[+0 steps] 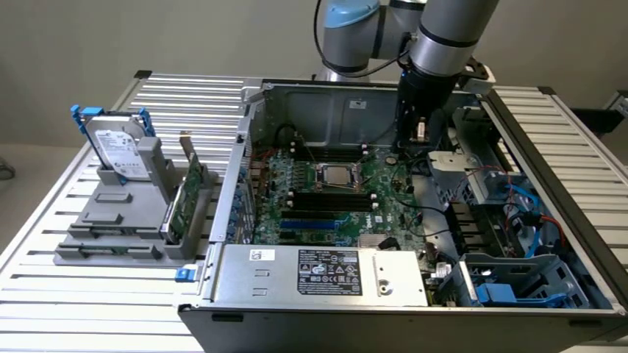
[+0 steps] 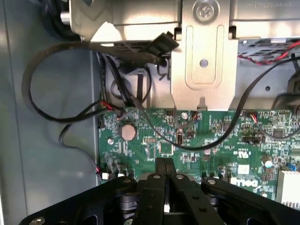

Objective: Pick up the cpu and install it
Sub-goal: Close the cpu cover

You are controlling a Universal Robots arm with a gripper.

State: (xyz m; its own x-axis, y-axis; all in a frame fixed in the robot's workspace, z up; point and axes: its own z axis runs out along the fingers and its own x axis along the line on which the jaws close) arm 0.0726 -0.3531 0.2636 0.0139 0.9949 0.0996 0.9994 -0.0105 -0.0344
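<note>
Small flat silver square cpu (image 1: 337, 176), seen in dark metal-framed socket (image 1: 317, 179), is judged light, fragile, best gripped by its edges; black end effector (image 2: 165, 165) is closed, empty.

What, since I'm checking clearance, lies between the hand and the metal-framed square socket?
In the exterior view, a low stretch of green motherboard with a round silver coin battery separates the black hand from the metal-framed square socket.

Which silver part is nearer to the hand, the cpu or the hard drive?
The cpu, lying flat inside the case; the hard drive stands upright outside it, in blue brackets.
</note>
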